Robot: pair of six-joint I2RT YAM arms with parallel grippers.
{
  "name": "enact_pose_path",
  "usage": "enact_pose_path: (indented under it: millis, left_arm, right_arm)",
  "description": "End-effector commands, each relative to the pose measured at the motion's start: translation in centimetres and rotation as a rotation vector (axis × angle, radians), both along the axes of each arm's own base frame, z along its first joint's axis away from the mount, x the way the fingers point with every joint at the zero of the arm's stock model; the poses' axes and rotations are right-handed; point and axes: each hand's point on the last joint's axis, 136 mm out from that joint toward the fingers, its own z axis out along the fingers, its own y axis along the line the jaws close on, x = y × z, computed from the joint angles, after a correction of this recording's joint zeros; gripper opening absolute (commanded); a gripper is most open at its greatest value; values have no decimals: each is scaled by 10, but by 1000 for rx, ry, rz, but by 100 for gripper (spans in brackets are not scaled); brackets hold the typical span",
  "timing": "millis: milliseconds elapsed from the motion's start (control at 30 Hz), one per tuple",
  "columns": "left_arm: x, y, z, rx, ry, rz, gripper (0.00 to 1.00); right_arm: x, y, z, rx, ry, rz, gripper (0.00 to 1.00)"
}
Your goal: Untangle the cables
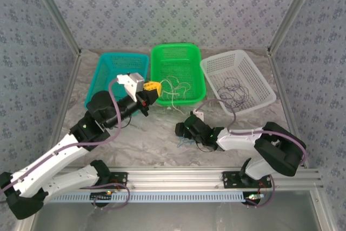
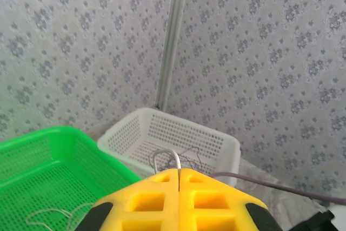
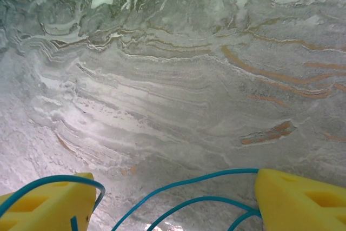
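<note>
Three baskets line the far side from overhead: a teal basket [image 1: 116, 71], a green basket [image 1: 175, 60], a white basket [image 1: 238, 71]. Your left gripper [image 1: 153, 86] hangs over the green basket's near-left rim, and the cream cable [image 1: 178, 93] lies inside it; the dark cable [image 1: 233, 94] sits in the white basket. Your right gripper [image 1: 181, 129] is low over the table [image 1: 135, 144] beside the blue cable [image 1: 183, 143]. Left wrist: fingers [image 2: 146, 201] clamped on a cream cable loop. Right wrist: fingers [image 3: 300, 198] spread wide, blue cable lying between them.
</note>
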Motion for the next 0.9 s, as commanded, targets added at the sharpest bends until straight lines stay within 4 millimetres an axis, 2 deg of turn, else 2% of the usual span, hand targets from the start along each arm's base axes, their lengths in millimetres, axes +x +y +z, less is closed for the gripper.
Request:
enact_pose_path:
  millis: [0,100,200,333,600,667,767,867]
  left_arm:
    - [10,5,18,29,-45,39,0]
    - [24,8,19,43,-32,81,0]
    - [34,13,29,41,-54,113,0]
    - [42,17,61,-7,-107,114,0]
    - [63,16,109,-31,-164,124,0]
    - [71,10,112,-24,-152,108,0]
    - [86,1,105,6,-123,102,0]
    - [105,11,107,-28,-114,145,0]
  right_arm:
    - [-19,-35,-36,-89,101,-47,82]
    - [-19,-39,-36,-74,108,-60,82]
    - [-21,-44,-40,-72,121,-74,82]
    - [-25,-49,-47,-69,136,-88,81]
    - [-32,-54,-59,-77,161,-89,81]
    - [-32,-53,-59,-76,153,-87,82]
    - [-31,-48,-55,-71,143,-67,82]
    - [-33,-51,-58,-78,149,-71,81]
